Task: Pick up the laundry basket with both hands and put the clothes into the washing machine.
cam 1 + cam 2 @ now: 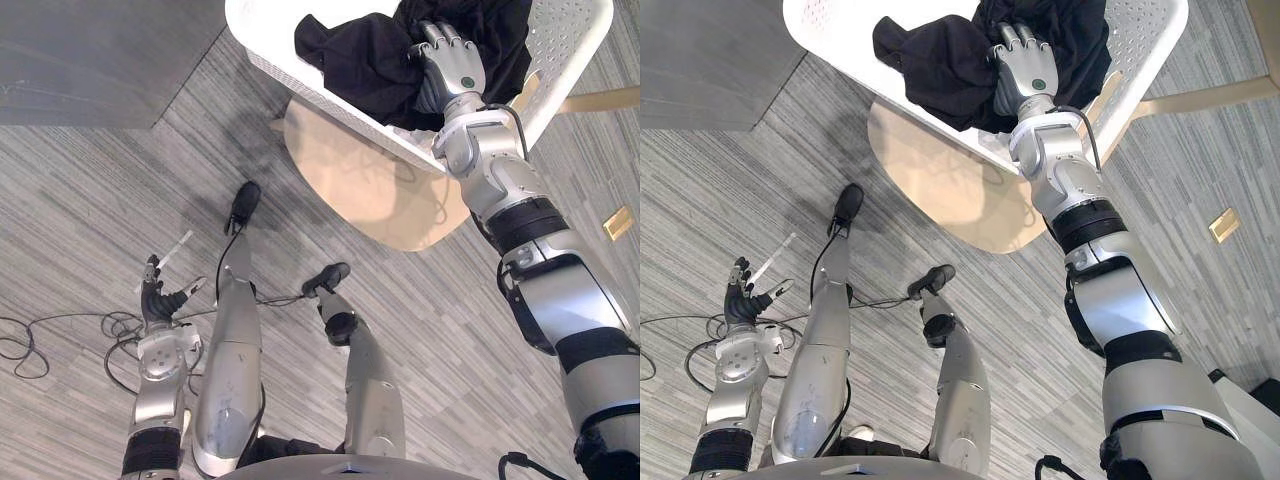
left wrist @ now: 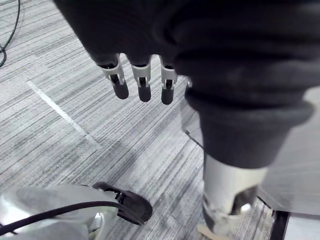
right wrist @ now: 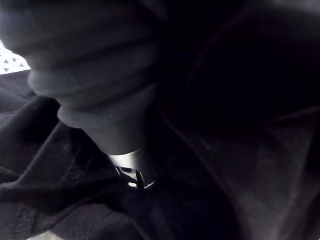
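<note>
Right hand [image 1: 452, 68] is on the black clothes [image 1: 355, 55] inside the white laundry basket [image 1: 570, 40], which sits on the round worktop [image 1: 370, 190]. Can't tell if it's grasping. Left hand [image 1: 158, 300] hangs low, well apart from the basket, fingers relaxed and empty. Right is nearer.
</note>
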Motion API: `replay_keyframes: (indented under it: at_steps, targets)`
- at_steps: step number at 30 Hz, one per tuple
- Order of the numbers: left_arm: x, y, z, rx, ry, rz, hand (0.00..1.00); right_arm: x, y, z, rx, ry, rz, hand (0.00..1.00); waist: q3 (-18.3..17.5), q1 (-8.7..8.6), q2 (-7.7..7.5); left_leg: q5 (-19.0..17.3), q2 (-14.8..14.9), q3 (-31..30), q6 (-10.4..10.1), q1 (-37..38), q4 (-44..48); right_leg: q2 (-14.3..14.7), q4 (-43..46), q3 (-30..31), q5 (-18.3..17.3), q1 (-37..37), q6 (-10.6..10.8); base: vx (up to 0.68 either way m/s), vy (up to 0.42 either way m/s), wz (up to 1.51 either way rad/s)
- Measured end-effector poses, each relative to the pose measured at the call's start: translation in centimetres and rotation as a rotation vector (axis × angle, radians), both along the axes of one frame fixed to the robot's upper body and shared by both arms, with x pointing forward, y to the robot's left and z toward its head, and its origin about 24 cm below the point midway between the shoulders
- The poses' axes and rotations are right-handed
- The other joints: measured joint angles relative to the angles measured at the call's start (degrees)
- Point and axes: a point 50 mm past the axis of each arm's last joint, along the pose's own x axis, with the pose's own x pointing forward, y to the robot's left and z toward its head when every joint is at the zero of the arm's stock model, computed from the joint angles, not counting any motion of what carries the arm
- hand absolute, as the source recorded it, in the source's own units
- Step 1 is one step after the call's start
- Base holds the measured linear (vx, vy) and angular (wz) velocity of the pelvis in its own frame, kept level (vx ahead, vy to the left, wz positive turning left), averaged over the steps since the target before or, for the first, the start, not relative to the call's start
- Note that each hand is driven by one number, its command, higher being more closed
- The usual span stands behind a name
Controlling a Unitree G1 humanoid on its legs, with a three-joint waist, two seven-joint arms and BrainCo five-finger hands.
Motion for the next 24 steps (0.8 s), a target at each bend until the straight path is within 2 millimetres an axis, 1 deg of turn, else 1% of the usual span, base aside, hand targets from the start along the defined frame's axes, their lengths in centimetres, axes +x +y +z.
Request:
replay_keyframes:
  at_steps: [2,5,6,7,8,9,10,11,13,14,15,17,19,20,22,24]
  targets:
    - [0.0,-0.2,-0.1,-0.008,0.000,0.000,0.00,0.0,-0.2,-0.6,-0.001,0.020,-0.007,1.00,-0.4,0.02,0.92,0.1,-0.1,-0.5,-0.1,0.0,0.5,0.1,-0.1,-0.7,0.0,0.8,0.0,0.07,-0.019,0.12]
    - [0.0,-0.4,-0.2,-0.017,0.003,0.001,0.00,0.1,-0.4,-1.5,0.009,0.047,-0.012,1.00,-1.2,0.11,1.67,0.0,-0.3,-0.8,-0.2,0.1,1.0,0.1,-0.3,-1.1,0.0,1.6,0.0,0.05,-0.015,0.11]
    - [0.0,-0.4,-0.2,-0.019,0.004,0.004,0.00,0.1,-0.4,-2.2,0.096,0.064,-0.005,1.00,-1.9,0.29,1.88,0.0,-0.4,-0.8,-0.2,0.2,1.0,0.2,-0.3,-1.1,0.0,1.7,0.0,0.04,-0.021,0.03]
    - [0.0,-0.4,-0.3,-0.022,0.004,0.004,0.00,0.1,-0.5,-2.3,0.170,0.069,0.009,1.00,-2.0,0.37,1.98,0.0,-0.4,-0.8,-0.2,0.4,1.0,0.2,-0.3,-1.1,0.0,1.8,0.0,0.04,-0.030,0.02]
    - [0.0,-0.5,-0.3,-0.028,0.006,0.004,0.00,0.1,-0.5,-2.5,0.317,0.075,0.038,1.00,-2.2,0.55,2.23,0.0,-0.4,-0.8,-0.2,0.8,1.0,0.2,-0.3,-1.1,0.0,2.2,0.0,0.04,-0.024,0.03]
    - [-0.1,-0.6,-0.6,-0.048,0.010,0.008,0.00,-0.1,-0.7,-3.1,0.550,0.079,0.082,1.00,-2.2,0.82,2.37,0.0,-0.5,-0.8,-0.2,1.4,1.0,0.1,-0.4,-1.1,0.0,2.8,0.0,0.05,-0.027,0.05]
    - [-0.1,-0.8,-0.7,-0.058,0.016,0.008,0.00,-0.2,-0.8,-3.5,0.657,0.082,0.102,1.00,-2.3,0.99,2.59,0.0,-0.5,-0.8,-0.2,1.7,0.9,0.1,-0.4,-1.1,0.0,3.1,0.0,0.04,-0.016,0.06]
    - [-0.2,-0.8,-1.0,-0.074,0.026,0.011,0.00,-0.3,-1.0,-4.2,0.858,0.086,0.147,1.00,-2.4,1.18,2.74,0.0,-0.5,-0.8,-0.2,2.4,0.8,0.0,-0.4,-1.1,-0.1,3.7,0.2,0.04,-0.026,0.08]
    - [-0.4,-1.2,-2.0,-0.104,0.066,0.010,0.00,-0.4,-1.3,-5.8,1.188,0.089,0.199,1.00,-2.7,1.44,3.43,0.0,-0.6,-0.8,-0.1,4.0,0.7,0.0,-0.4,-1.1,-0.2,5.4,0.3,0.04,-0.037,0.10]
    - [-0.5,-1.4,-2.6,-0.129,0.087,0.013,0.00,-0.5,-1.0,-6.7,1.365,0.084,0.243,1.00,-2.9,1.48,3.67,0.0,-0.7,-0.8,-0.1,5.0,0.7,0.0,-0.4,-0.9,-0.2,6.3,0.3,0.02,-0.033,0.05]
    - [-0.6,-1.4,-2.9,-0.138,0.098,0.015,0.00,-0.6,-0.8,-7.1,1.442,0.083,0.263,1.00,-2.9,1.46,3.69,0.0,-0.7,-0.8,-0.1,5.5,0.6,0.0,-0.5,-0.8,-0.3,6.6,0.3,0.01,-0.038,0.03]
    - [-1.0,-1.5,-4.0,-0.169,0.148,0.016,0.00,-1.3,0.3,-9.1,1.710,0.090,0.356,1.00,-2.9,1.27,3.71,0.0,-0.6,-0.8,-0.2,7.2,0.5,0.1,-0.4,-0.6,-0.4,8.3,0.5,-0.01,-0.052,0.03]
    - [-1.2,-1.7,-4.8,-0.184,0.189,0.007,0.00,-1.5,1.0,-10.4,1.852,0.116,0.393,1.00,-2.9,1.01,3.71,0.0,-0.6,-0.6,-0.1,8.8,0.1,0.1,-0.3,-0.4,-0.6,9.5,0.5,-0.02,-0.061,0.02]
    - [-1.4,-1.7,-5.2,-0.186,0.212,0.001,0.00,-1.6,1.4,-11.0,1.886,0.138,0.394,1.00,-2.9,0.99,3.71,0.0,-0.6,-0.4,-0.1,10.0,-0.2,0.0,0.2,0.1,-0.9,10.2,0.5,-0.03,-0.062,0.00]
    - [-1.5,-1.6,-5.4,-0.175,0.228,-0.006,0.00,-1.6,1.4,-11.4,1.901,0.152,0.393,1.00,-2.9,1.00,3.70,0.0,-0.6,0.0,-0.1,11.4,-0.3,-0.4,1.2,0.8,-1.6,11.0,0.4,-0.05,-0.067,0.01]
    - [-1.7,-1.1,-5.6,-0.157,0.245,-0.005,0.00,-1.6,1.2,-11.5,1.898,0.154,0.389,1.00,-2.9,0.48,3.69,-0.1,-0.8,0.0,0.3,13.0,-0.7,-1.2,2.9,0.9,-2.5,11.8,0.4,-0.04,-0.062,0.07]
